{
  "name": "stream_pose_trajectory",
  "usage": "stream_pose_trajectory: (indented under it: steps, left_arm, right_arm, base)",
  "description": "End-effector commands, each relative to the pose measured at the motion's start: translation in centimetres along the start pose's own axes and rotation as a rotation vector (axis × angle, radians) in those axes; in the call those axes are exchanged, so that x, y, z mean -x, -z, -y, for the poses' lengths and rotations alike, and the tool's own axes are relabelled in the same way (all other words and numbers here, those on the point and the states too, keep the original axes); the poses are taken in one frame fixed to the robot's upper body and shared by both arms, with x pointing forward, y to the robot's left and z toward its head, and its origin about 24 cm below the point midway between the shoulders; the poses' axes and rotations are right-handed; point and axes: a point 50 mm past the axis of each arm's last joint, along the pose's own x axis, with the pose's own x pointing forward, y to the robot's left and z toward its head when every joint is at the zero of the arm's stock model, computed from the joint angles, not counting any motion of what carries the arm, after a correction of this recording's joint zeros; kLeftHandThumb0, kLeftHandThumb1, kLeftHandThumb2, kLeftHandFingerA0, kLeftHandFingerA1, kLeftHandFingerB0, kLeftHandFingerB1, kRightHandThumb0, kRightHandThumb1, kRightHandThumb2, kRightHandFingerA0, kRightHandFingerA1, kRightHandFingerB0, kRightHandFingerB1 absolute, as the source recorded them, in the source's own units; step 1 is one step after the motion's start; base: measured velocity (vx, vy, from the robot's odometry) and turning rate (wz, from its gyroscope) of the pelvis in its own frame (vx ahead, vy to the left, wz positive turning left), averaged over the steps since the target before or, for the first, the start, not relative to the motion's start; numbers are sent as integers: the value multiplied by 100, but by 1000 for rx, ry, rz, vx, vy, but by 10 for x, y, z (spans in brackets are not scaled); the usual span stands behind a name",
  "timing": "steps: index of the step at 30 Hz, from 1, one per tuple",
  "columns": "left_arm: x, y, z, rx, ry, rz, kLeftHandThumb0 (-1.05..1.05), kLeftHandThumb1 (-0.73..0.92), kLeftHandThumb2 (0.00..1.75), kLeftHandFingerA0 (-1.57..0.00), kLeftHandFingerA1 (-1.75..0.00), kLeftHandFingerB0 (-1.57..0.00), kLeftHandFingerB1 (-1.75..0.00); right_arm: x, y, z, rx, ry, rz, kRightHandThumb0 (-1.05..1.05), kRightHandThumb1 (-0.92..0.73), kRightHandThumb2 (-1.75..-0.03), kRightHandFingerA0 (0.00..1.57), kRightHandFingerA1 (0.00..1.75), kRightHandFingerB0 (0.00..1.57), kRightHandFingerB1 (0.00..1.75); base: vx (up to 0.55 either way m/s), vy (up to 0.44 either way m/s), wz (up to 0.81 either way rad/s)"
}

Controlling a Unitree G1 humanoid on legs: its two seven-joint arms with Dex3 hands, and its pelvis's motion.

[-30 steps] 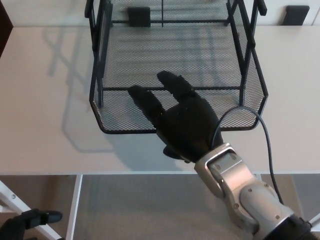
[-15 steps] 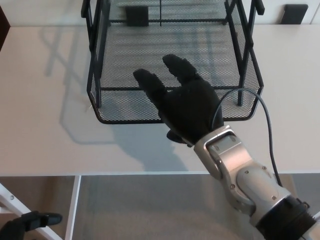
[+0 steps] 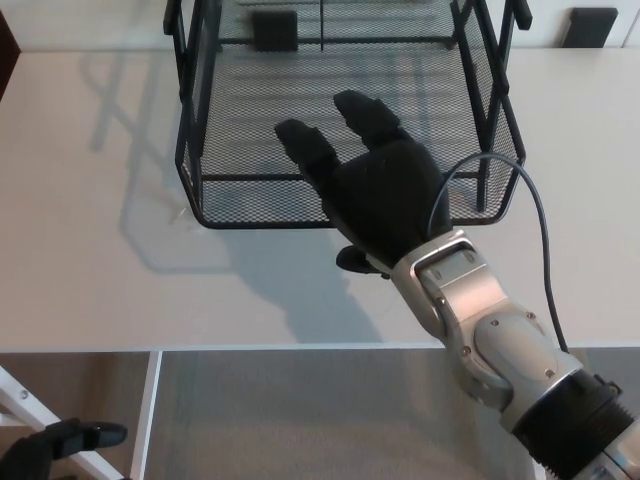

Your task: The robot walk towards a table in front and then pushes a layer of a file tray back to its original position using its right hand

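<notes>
Our right hand [image 3: 385, 195] comes in from lower right, silver forearm [image 3: 490, 330] angled up-left across the worktop [image 3: 90, 260] front edge. Palm faces down and forward, resting against the front rim of the file tray's bottom layer [image 3: 260, 205], right of centre. Fingers [image 3: 305, 150] are spread and extended, reaching over the rim above the mesh floor; they grip nothing. Thumb tip shows just below the palm, over the worktop.

A black cable [image 3: 535, 230] loops from the wrist past the tray's right front corner.

The black mesh file tray [image 3: 200, 130] sits at the far middle of the worktop, its upright posts on both sides running out of the top of the frame. The bottom layer's front rim sits a little ahead of the front posts.

Open worktop lies left, right and in front of the tray. Two dark blocks [image 3: 590, 25] sit at the far edge behind it.

Our left hand [image 3: 50, 445] hangs low at bottom left, below the worktop; we can't tell how its fingers stand.
</notes>
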Motion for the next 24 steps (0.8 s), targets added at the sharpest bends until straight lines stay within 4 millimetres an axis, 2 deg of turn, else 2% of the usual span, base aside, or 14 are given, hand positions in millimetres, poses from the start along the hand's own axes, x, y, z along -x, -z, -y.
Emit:
stream_pose_trajectory:
  steps: [1,4,5,6,10,12,14,15,17,19,20,24]
  left_arm:
    - [1,3,-4,-7,-7,-43,-30,26,90,-70,-88,-44,-66]
    - [1,2,-4,-11,-3,-36,-31,26,90,-70,-88,-44,-66]
    - [1,3,-3,-10,-3,-36,-32,25,90,-72,-89,-44,-66]
    - [1,3,-3,-15,-3,-35,-33,24,89,-72,-89,-44,-66]
    - [1,3,-3,-19,1,-36,-34,24,90,-71,-88,-44,-66]
    - [1,4,-3,-13,2,-37,-33,23,89,-73,-89,-45,-67]
    - [1,1,-4,-11,2,-29,-32,23,89,-73,-90,-45,-67]
    - [0,0,-4,-12,1,-25,-32,23,90,-73,-89,-45,-67]
    - [-1,-1,-4,-18,-2,-24,-33,24,90,-74,-89,-46,-68]
    - [0,0,-4,-23,2,-22,-32,24,90,-74,-89,-46,-68]
    - [0,0,-4,-26,4,-21,-33,24,90,-74,-89,-47,-68]
    - [1,2,-5,-25,7,-25,-34,23,89,-75,-89,-46,-68]
  right_arm:
    - [-5,10,3,-15,-14,-34,-58,-31,-80,0,15,0,31]
    - [-2,9,1,-17,-14,-31,-59,-32,-80,0,15,0,31]
    - [2,7,-2,-13,-9,-24,-84,-35,-67,4,20,2,28]
    - [3,6,-3,-19,-4,-20,-57,-28,-80,0,20,0,33]
    - [12,2,-9,-31,-4,-1,-60,-34,-82,4,15,3,32]
    - [19,-4,-8,-50,0,20,-60,-32,-81,0,16,0,34]
    - [23,-8,-3,-54,15,38,-60,-31,-81,0,18,0,34]
    - [25,-9,0,-59,32,49,-83,-37,-68,5,19,5,32]
    - [28,-12,8,-60,47,67,-86,-39,-68,3,18,3,29]
    - [34,-17,17,-79,63,83,-85,-37,-71,4,16,1,27]
    - [37,-19,20,-89,71,90,-64,-33,-83,0,15,0,31]
    - [50,-26,30,-127,100,131,-65,-35,-83,0,11,0,30]
  base:
    - [0,0,0]
    - [0,0,0]
    - [0,0,0]
    - [0,0,0]
    - [0,0,0]
    - [0,0,0]
    - [0,0,0]
    - [0,0,0]
    - [0,0,0]
    - [0,0,0]
    - [0,0,0]
    - [0,0,0]
